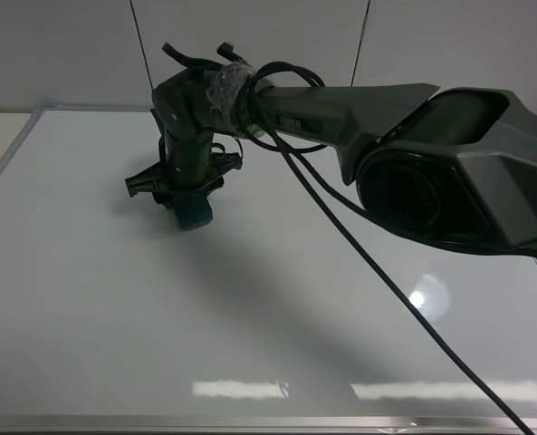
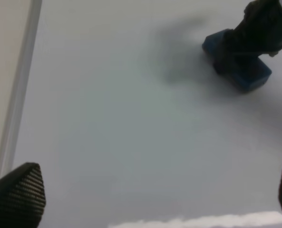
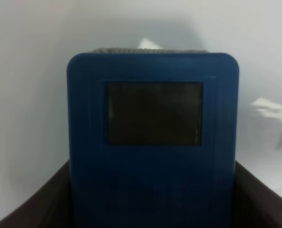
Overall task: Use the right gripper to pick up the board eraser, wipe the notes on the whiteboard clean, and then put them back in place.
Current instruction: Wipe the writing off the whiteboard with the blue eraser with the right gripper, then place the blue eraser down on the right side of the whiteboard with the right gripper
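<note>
Right gripper [image 1: 189, 201] is clamping the board eraser [image 1: 196, 216], dark fingers [image 3: 34, 211] pressing on both of its long sides. The eraser is sitting flat on the whiteboard [image 1: 250, 308], in the far left part of the board as seen from the high camera. Its long axis is running straight out from between the fingers, the free short end pointing away from the wrist. Left gripper [image 2: 152, 192] is hanging above the board nearby, fingertips [image 2: 17, 194] standing wide apart, holding nothing.
</note>
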Controlling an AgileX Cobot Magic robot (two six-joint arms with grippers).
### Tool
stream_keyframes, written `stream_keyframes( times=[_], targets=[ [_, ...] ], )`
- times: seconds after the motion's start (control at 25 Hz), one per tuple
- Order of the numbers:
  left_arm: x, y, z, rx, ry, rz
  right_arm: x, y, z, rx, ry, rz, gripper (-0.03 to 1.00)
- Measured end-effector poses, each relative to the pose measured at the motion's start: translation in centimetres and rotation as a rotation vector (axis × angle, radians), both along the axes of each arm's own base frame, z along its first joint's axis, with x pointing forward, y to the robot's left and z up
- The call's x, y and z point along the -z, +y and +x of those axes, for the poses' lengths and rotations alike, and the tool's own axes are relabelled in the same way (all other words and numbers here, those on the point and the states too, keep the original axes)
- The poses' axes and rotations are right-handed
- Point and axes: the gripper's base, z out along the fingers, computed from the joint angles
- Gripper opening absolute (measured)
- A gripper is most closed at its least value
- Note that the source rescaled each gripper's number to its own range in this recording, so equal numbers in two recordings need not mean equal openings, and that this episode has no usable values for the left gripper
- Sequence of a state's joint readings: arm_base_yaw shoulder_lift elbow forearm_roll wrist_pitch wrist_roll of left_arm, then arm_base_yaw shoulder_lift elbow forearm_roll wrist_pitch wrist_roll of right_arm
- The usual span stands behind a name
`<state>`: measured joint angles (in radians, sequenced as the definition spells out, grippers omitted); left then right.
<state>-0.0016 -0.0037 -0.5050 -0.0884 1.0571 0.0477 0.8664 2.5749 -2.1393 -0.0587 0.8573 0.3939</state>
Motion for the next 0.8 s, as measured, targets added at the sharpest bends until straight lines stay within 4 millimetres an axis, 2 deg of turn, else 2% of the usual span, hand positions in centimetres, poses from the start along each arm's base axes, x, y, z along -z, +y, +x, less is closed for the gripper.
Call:
stream_keyframes(
  times=[0.2, 0.44, 0.56, 0.8],
  targets=[
    [0.0, 0.0, 0.0, 0.0, 0.0, 0.0, -0.2, 0.2, -0.1, 0.005, 0.014, 0.02, 0.0],
    [0.0, 0.0, 0.0, 0.0, 0.0, 0.0, -1.3, 0.0, -0.3, -0.005, -0.002, 0.003, 0.0],
    [0.0, 0.0, 0.0, 0.0, 0.0, 0.0, -1.8, -1.1, -0.1, 0.006, 0.028, -0.053, 0.0],
    [0.0, 0.0, 0.0, 0.0, 0.0, 0.0, -2.9, -4.6, 1.7, 0.032, 0.095, -0.133, 0.0]
  ],
)
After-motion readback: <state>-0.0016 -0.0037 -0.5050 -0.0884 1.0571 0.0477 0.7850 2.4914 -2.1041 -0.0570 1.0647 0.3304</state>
